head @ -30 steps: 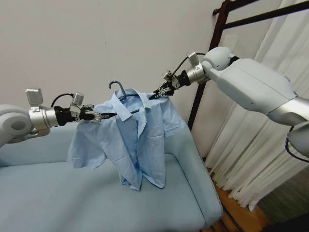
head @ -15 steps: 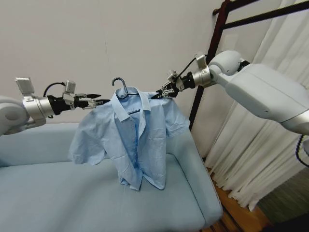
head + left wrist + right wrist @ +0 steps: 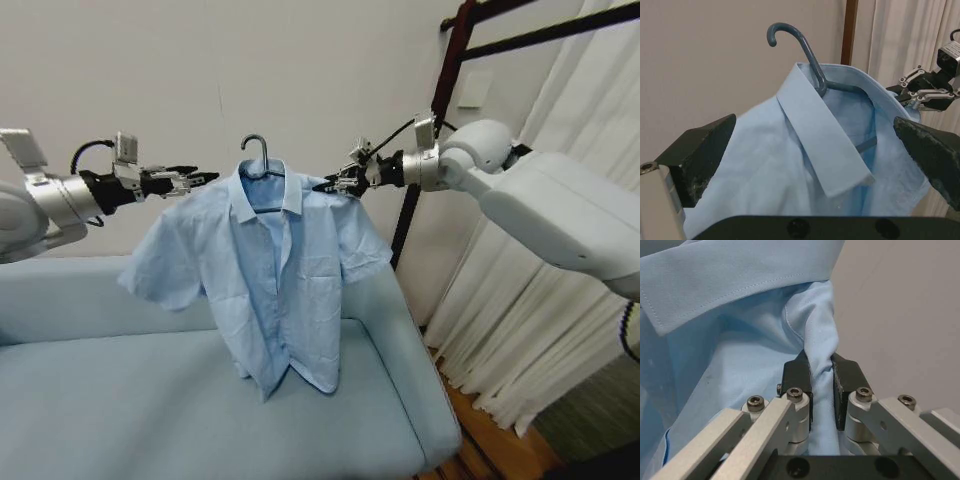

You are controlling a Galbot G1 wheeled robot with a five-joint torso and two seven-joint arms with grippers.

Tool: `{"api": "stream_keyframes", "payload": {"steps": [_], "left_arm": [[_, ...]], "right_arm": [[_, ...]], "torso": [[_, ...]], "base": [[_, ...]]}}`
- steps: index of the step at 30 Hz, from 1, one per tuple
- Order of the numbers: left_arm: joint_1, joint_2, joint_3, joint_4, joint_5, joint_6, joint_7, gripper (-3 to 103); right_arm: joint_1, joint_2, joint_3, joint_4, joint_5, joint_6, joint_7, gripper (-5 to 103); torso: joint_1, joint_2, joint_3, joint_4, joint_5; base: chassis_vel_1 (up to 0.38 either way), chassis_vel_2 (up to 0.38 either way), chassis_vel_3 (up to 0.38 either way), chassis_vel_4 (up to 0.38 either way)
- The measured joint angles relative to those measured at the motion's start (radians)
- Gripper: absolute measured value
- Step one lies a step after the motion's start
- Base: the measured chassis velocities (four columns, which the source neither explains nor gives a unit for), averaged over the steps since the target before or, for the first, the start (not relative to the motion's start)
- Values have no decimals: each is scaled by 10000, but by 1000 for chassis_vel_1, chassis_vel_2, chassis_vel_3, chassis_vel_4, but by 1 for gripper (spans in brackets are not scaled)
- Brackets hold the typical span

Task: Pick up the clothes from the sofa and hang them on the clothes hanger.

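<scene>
- Lifted higher than a second ago, the light-blue shirt [image 3: 285,270] hangs on the blue hanger [image 3: 809,55] above the sofa [image 3: 120,410].
- Left gripper [image 3: 203,178] has let go; its fingers stand spread, just off the shoulder at the collar's 9 o'clock.
- Right gripper [image 3: 335,187] pinches the other shoulder's fabric at 3 o'clock.
- Dark wooden rack [image 3: 440,95] stands at 2 o'clock.

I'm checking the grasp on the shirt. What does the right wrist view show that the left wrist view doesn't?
Right wrist view: the right gripper seen close, shut on a bunched fold of the blue shirt. Left wrist view: the hanger hook above the collar, the open left gripper, a dark post. Shared: the shirt, its collar, the right gripper.
</scene>
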Motion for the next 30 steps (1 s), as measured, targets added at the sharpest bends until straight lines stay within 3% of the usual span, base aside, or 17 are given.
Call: {"api": "stream_keyframes", "payload": {"steps": [1,5,6,8,9,13,16,17,21,24,25,27,28,30], "left_arm": [[0,0,0,0,0,0,0,100],[170,-70,-123,-307,72,-140,-318,100],[170,-70,-123,-307,72,-140,-318,100],[333,-195,-210,-598,97,-181,-668,100],[394,-255,-225,-663,112,-190,-774,100],[498,-423,-297,-827,215,-214,-964,100],[668,-633,-572,-1096,337,-226,-1286,100],[668,-633,-572,-1096,337,-226,-1286,100],[881,-936,-919,-1446,422,-227,-1893,100],[1225,-1221,-1293,-1864,445,-132,-2860,100],[1225,-1221,-1293,-1864,445,-132,-2860,100],[1354,-1475,-1324,-2053,441,-114,-3406,100],[1449,-1524,-1346,-2120,435,-115,-3509,100],[1831,-1528,-1663,-2284,393,-117,-3544,100]], "right_arm": [[0,0,0,0,0,0,0,9],[-555,-412,529,1474,709,-853,3107,9],[-555,-412,529,1474,709,-853,3107,9],[-780,-544,776,2204,1108,-1353,5076,9],[-818,-593,875,2433,1215,-1542,5559,9],[-867,-808,1092,2973,1369,-1923,6428,9],[-886,-1076,1277,3495,1894,-2095,7538,9],[-886,-1076,1277,3495,1894,-2095,7538,9],[-858,-1556,1476,3837,2981,-2101,8341,9],[-1068,-2154,2052,4262,4252,-2067,9901,9],[-1068,-2154,2052,4262,4252,-2067,9901,9],[-1166,-2674,2225,4575,4692,-1892,10745,9],[-1180,-2973,2252,4703,4842,-1810,10966,9],[-1191,-3421,2256,4835,4983,-1678,11095,9]], "torso": [[0,0,0,0,0],[-1,0,0,-1,1],[-1,0,0,-1,1],[-1,0,-1,3,1],[-1,0,0,2,0],[0,-1,0,1,-2],[-1,0,0,1,1],[-1,0,0,1,1],[-1,0,0,4,0],[-1,0,-1,-1,3],[-1,0,-1,-1,3],[-1,0,0,2,3],[-1,0,-1,-8,-2],[-1,0,-1,-6,9]], "base": [[0,0,0,0],[0,0,0,0],[0,0,0,0],[0,0,0,0],[0,0,0,0],[0,0,0,0],[0,0,0,0],[0,0,0,0],[0,0,0,0],[0,0,0,0],[0,0,0,0],[0,0,0,0],[0,0,0,0],[0,0,0,0]]}}
